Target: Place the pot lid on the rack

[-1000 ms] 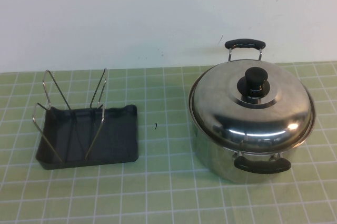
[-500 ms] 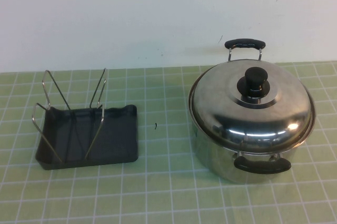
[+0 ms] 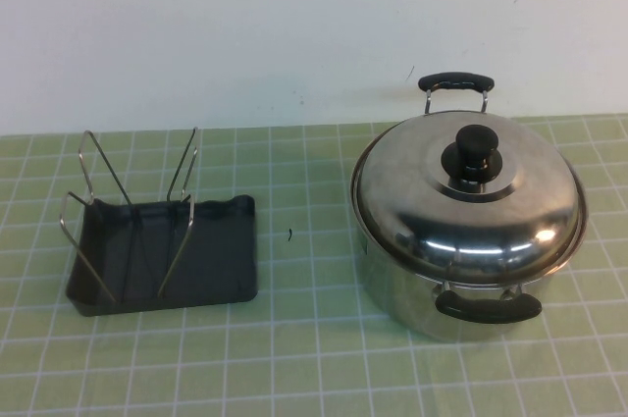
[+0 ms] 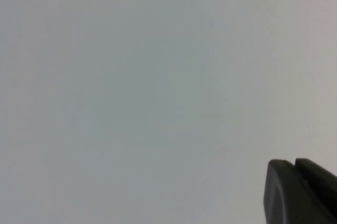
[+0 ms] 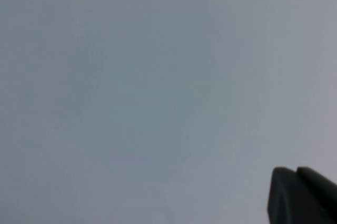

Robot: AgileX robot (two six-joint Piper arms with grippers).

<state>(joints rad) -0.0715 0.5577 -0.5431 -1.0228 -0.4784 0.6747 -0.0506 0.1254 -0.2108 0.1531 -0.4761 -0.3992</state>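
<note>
The pot lid (image 3: pixel 469 196) is seen seated on the deep steel pot (image 3: pixel 461 289) at the right of the green-gridded bench (image 3: pixel 304 358), its black knob (image 3: pixel 475 150) upright at the centre, while the rack (image 3: pixel 157 231) stands well apart at the left, its wire loops rising in a V from the dark tray. No arm is seen over the bench, so the task is judged not yet begun; the step in hand is the reach for the lid. It is judged best done by the right arm, the nearer one, with the jaws first opened and then brought straight down around the knob, since the polished dome offers no other hold. The lid would then need to be lifted clear of the rim, turned on edge, and lowered between the wire loops so that the light rack is not pushed. The high view alone shows the lid, pot and rack. The wrist views show only a blank pale surface, but each catches its own fingertips: the left end effector (image 4: pixel 295 167) and the right end effector (image 5: pixel 296 174) are both seen closed and empty, held away from the bench.
</note>
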